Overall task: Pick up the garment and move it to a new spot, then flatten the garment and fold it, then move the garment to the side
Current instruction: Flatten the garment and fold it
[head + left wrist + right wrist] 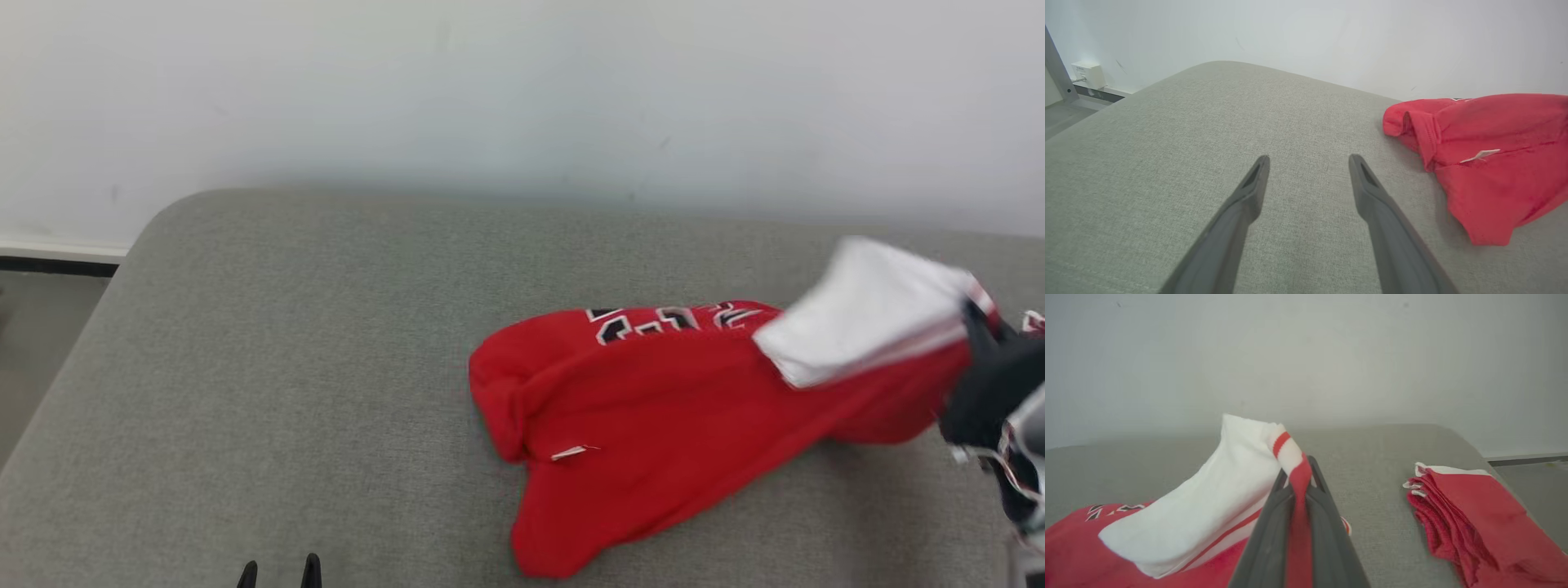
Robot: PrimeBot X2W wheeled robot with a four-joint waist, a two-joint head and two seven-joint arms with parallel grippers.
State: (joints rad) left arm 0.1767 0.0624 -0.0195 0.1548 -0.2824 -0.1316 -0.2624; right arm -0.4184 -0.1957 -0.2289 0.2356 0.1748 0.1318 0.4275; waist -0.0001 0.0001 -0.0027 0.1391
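Grey fabric-covered worktop (286, 327) before a plain pale wall (522, 82).

**Head view:** the red jersey (653, 425) is seen right of centre. One edge is raised by the right claw (976, 322), and the white inner face is turned up. The left claw (279, 572) is kept low at the near edge.

**Left wrist view:** the left claw (1308, 159) is spread wide and empty over bare cloth, apart from the jersey (1494, 163).

**Right wrist view:** the right claw (1298, 477) is clamped on the red-and-white trim, judged to be a lifting grip for relocation. A stack of folded red garments (1470, 522) is set aside near the worktop's corner.
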